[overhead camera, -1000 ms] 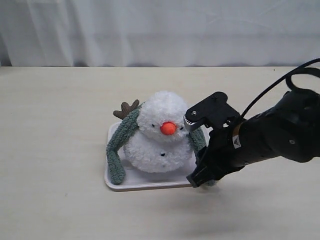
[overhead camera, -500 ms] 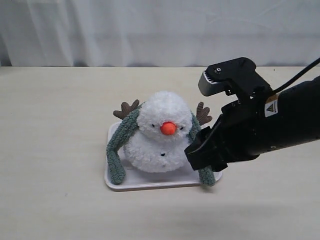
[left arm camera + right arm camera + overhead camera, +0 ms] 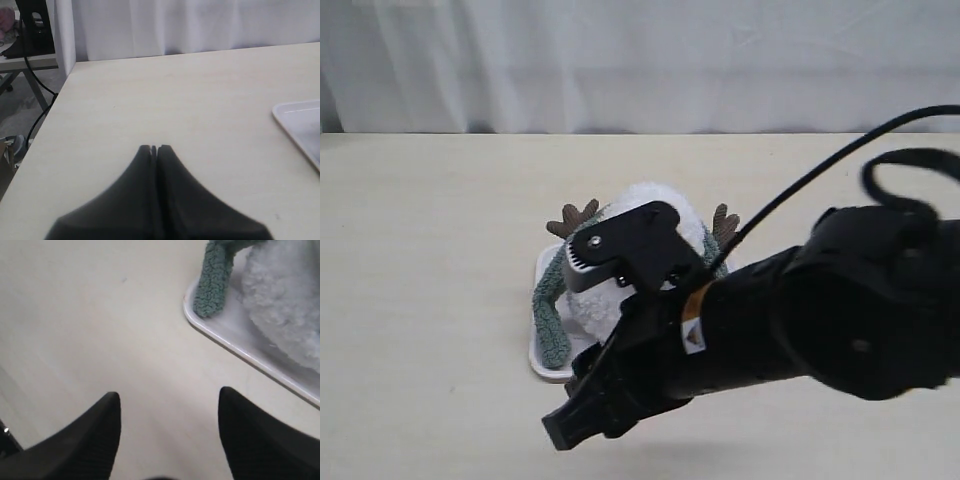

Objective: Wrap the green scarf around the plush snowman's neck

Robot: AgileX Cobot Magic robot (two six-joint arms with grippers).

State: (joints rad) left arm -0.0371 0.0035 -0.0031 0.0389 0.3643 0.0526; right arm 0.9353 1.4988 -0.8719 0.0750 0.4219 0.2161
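A: Where's the plush snowman (image 3: 655,198)?

B: Ext. view: mid-desk (image 3: 430,250), sitting on a white tray (image 3: 542,352). The R arm (image 3: 800,320) crosses in front & hides the face and most of the body. Only the top of the head, some fluff at its 8 o'clock and both brown antler arms (image 3: 573,218) show.

A: Green scarf (image 3: 552,318)?

B: One end hangs down at the snowman's 8 o'clock, tip resting on the tray near the corner. It runs up toward the neck, then is lost behind the arm. A scrap of green shows at 3 o'clock, below the other antler. Whether it crosses the front of the neck: can't tell, blocked.

A: R gripper (image 3: 169,396)?

B: Fingers spread wide apart, nothing between them. Its wrist cam shows bare desk under it, with the tray corner, the hanging scarf end & white fluff near. In the ext. view the tip sits off the tray, approx. 6 o'clock from the tray's near corner. Touching the desk or not: can't tell.

A: L gripper (image 3: 155,148)?

B: Fingers pressed together, empty. It's over bare desk, well apart from the snowman. Its cam catches just a tray corner, plus a white curtain (image 3: 200,25) behind the desk edge.
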